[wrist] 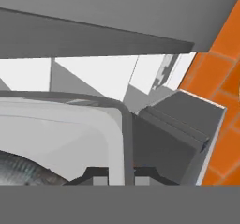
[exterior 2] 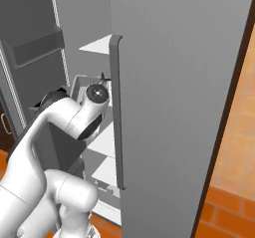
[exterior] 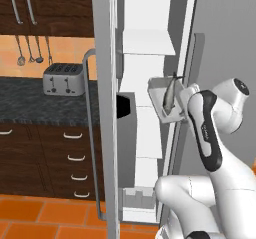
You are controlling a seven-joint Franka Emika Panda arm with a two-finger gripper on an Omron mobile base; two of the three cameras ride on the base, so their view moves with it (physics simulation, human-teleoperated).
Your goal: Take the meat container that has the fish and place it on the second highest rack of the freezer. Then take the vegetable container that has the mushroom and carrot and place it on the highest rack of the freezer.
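Observation:
My gripper (exterior: 180, 111) is shut on the rim of the meat container (exterior: 167, 99), a pale grey tray held tilted at the front of the open freezer (exterior: 145, 133). The silvery fish (exterior: 170, 94) with its dark tail lies in the tray. In the hand view the container's rounded rim (wrist: 117, 124) runs between my fingertips (wrist: 99, 178), and the fish (wrist: 23, 174) shows at the lower left. A flat white shelf (exterior: 147, 42) juts out just above the container; the same shelf (exterior 2: 97, 44) sits over the tray (exterior 2: 79, 85). I cannot tell which rack it is.
The freezer door (exterior: 106, 108) stands open to the left, with its long handle (exterior: 90, 133) and black dispenser panel (exterior: 125, 105). The closed fridge door (exterior 2: 174, 107) is close on the right. A toaster (exterior: 63, 79) stands on the dark counter (exterior: 20, 103). Lower white shelves (exterior 2: 105, 138) lie below the arm.

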